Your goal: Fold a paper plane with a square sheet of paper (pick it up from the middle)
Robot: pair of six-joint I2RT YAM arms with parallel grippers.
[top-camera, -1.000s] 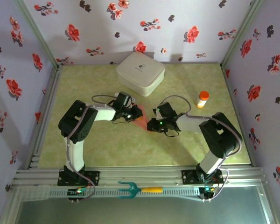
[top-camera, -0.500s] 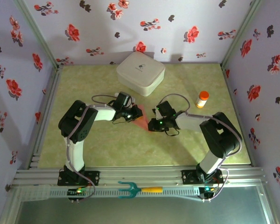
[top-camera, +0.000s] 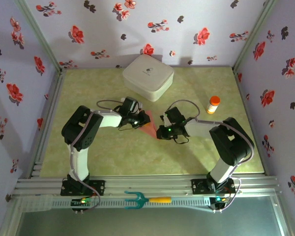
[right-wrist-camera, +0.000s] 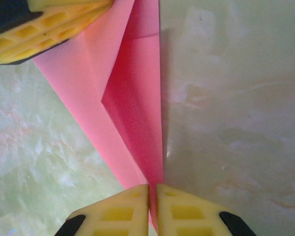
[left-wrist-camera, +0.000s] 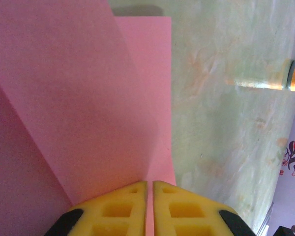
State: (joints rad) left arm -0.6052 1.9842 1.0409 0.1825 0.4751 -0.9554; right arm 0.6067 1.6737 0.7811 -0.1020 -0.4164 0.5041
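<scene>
Fingers point(left-wrist-camera: 119, 210) of the left gripper point(left-wrist-camera: 150, 184) pressed on the pink sheet of paper point(left-wrist-camera: 88, 98); right gripper point(right-wrist-camera: 152, 187) pressing down on its narrow tip, folded sheet spanning between both pairs.

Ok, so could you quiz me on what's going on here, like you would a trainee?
1. True or false: the left gripper and the right gripper both pinch the pink paper.
2. The pink paper is: A) flat and unfolded; B) creased with folds; C) crumpled into a ball.
3. Name the white thing lying far behind the paper.

Key: 1 false; 2 B; 3 the rounded box.
</scene>
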